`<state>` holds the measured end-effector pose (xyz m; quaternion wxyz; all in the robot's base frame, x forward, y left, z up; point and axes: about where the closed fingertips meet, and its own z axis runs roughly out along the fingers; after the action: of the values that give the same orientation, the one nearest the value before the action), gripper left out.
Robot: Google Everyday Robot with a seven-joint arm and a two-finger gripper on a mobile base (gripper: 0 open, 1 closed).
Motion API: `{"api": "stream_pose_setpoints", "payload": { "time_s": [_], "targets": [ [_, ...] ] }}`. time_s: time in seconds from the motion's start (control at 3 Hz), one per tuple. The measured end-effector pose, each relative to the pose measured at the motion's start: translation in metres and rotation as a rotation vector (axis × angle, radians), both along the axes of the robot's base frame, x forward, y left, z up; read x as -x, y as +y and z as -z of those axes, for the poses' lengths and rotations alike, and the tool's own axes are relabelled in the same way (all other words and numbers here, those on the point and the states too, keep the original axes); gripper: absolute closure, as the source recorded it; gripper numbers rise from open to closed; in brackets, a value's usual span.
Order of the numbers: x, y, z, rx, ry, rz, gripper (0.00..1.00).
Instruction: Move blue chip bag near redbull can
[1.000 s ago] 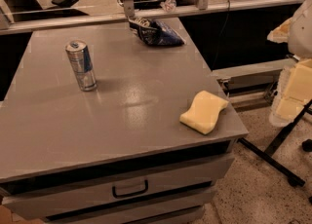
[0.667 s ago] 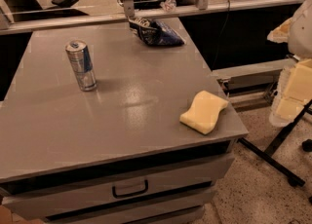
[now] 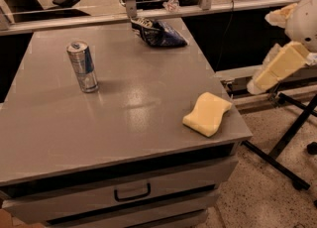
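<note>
One view only: the bag (image 3: 158, 32) lies at the counter's (image 3: 148, 98) far edge, well apart from the can (image 3: 83, 67) standing upright toward the left. A sponge (image 3: 207, 114) lies near the right front corner. The pale arm (image 3: 280, 66) sits off to the right. The end effector is in frame, and it is open.

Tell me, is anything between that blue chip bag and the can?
No: only bare tabletop lies between the blue chip bag and the redbull can. The sponge sits off to the front right. The gripper is in view.
</note>
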<state>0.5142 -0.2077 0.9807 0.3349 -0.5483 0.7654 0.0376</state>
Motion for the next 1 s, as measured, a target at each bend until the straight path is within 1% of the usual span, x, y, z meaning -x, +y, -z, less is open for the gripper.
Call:
{"api": "stream_pose_setpoints", "payload": {
  "time_s": [0.33, 0.67, 1.0],
  "targets": [
    [-0.0539, 0.0125, -0.0043, -0.189, -0.118, -0.004, 0.00],
    [-0.0542, 0.0133, -0.0036, -0.186, -0.122, -0.002, 0.00],
    [-0.0605, 0.0189, 0.0023, -0.178, -0.160, 0.022, 0.00]
  ]
}}
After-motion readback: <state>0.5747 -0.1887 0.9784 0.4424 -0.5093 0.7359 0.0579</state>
